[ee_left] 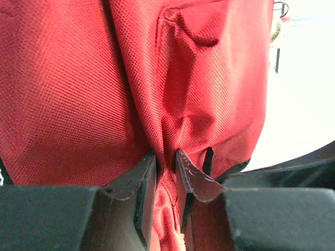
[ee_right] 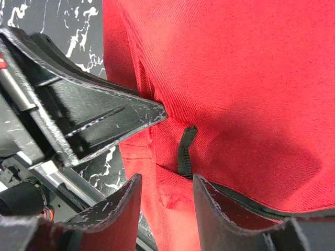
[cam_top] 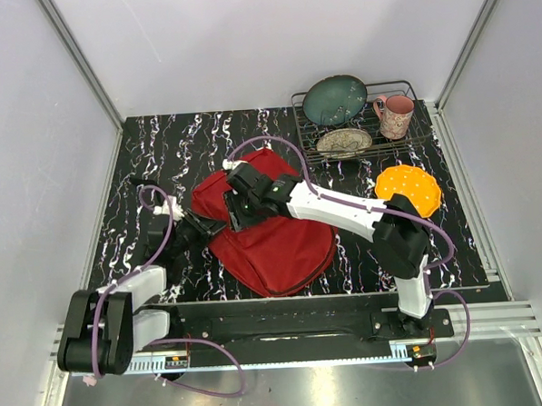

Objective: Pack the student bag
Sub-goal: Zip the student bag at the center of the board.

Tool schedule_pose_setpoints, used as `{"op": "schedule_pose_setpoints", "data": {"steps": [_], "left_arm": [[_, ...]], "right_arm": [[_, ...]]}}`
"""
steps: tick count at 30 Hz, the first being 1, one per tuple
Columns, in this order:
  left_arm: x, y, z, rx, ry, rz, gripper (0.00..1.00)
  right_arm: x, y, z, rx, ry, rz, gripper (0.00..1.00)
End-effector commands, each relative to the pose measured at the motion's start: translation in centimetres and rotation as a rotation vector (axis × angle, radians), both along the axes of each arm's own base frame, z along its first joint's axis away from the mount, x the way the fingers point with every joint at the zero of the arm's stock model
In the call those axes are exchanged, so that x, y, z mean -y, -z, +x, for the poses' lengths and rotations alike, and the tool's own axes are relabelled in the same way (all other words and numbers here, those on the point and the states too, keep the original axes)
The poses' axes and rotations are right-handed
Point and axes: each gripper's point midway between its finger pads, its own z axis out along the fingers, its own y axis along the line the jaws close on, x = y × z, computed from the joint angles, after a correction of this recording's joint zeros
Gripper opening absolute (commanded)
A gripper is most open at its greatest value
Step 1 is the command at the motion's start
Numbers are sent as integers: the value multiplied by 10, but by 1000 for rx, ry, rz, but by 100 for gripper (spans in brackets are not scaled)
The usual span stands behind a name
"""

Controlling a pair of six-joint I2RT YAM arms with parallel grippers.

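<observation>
The red student bag (cam_top: 282, 243) lies in the middle of the black marbled table. My left gripper (cam_top: 207, 226) is at its left edge and is shut on a fold of the red fabric (ee_left: 209, 78), pinched between the fingertips (ee_left: 166, 162). My right gripper (cam_top: 238, 214) reaches across the bag to the same edge. Its jaws (ee_right: 166, 183) are open and straddle the red fabric (ee_right: 235, 78) just beside a short black pull tab (ee_right: 186, 151). The left gripper's finger (ee_right: 104, 115) shows close by in the right wrist view. The bag's opening and lining are hidden.
A wire rack (cam_top: 422, 127) at the back right holds a teal plate (cam_top: 335, 100), a beige bowl (cam_top: 344, 143) and a pink mug (cam_top: 394, 116). An orange plate (cam_top: 408, 189) lies to the right of the bag. White walls enclose the table.
</observation>
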Motion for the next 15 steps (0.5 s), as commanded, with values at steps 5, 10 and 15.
{"op": "schedule_pose_setpoints", "data": {"steps": [5,10,15], "left_arm": [[1,-57,12,178,44,63,24],[2,-57,10,173,57,58,20],[3,-61,10,182,64,55,17]], "right_arm": [[-5,3,4,66,-28,-69,49],[5,11,16,105,15,-142,49],[11,13,26,139,66,-178,47]]}}
